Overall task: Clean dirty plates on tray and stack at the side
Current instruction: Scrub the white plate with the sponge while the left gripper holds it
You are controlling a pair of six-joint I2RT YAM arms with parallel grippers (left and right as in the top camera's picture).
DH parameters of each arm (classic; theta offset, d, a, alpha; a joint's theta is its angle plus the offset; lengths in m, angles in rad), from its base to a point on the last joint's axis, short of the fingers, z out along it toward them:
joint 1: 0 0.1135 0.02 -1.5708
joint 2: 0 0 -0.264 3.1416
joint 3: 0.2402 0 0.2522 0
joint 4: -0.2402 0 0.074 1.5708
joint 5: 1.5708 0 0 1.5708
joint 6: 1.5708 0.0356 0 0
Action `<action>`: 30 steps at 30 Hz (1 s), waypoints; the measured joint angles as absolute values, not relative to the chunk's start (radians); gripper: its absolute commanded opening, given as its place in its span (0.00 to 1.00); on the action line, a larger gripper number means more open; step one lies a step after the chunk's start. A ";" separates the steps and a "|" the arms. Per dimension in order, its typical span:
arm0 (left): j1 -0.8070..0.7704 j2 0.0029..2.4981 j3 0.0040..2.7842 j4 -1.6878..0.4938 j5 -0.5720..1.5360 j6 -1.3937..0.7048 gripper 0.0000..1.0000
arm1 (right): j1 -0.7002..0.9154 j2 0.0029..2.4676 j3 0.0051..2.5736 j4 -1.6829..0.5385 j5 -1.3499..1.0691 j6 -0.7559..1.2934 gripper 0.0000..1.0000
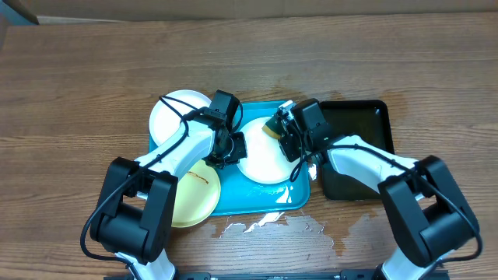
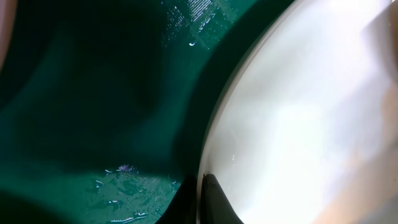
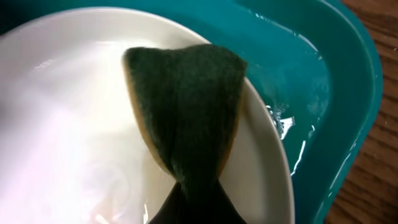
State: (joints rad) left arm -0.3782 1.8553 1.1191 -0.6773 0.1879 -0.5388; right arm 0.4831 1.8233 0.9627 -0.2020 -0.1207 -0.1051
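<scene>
Far-left white plate (image 1: 177,117) hangs over the left rim of the tray (image 1: 233,204). It looks clean, can't confirm. Yellow plate (image 1: 194,194) sits below it, also half off the tray, with a dark smear showing; judged not washed yet. Left gripper (image 1: 233,146) is clenched on the left rim of the middle white plate (image 1: 264,159), which lies in the tray, apparently to steady it. Sponge (image 3: 186,112) is green side up, on that plate near its right edge, pinched in the right gripper (image 1: 286,134). Black tray (image 1: 362,148) is just right of the turquoise one.

Progress: scrubbing the middle plate. Yellow plate remains. No stack at the side yet. Under halfway, at a guess.
</scene>
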 measured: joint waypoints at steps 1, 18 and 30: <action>-0.378 1.855 1.119 -0.677 0.188 -0.539 0.04 | 0.483 1.812 0.966 -0.203 -0.130 -0.105 0.04; -0.378 1.855 1.119 -0.680 0.188 -0.520 0.04 | 0.481 1.847 0.996 -0.176 -0.247 -0.214 0.04; -0.378 1.855 1.119 -0.680 0.187 -0.520 0.04 | 0.479 1.888 1.010 -0.215 -0.220 -0.235 0.04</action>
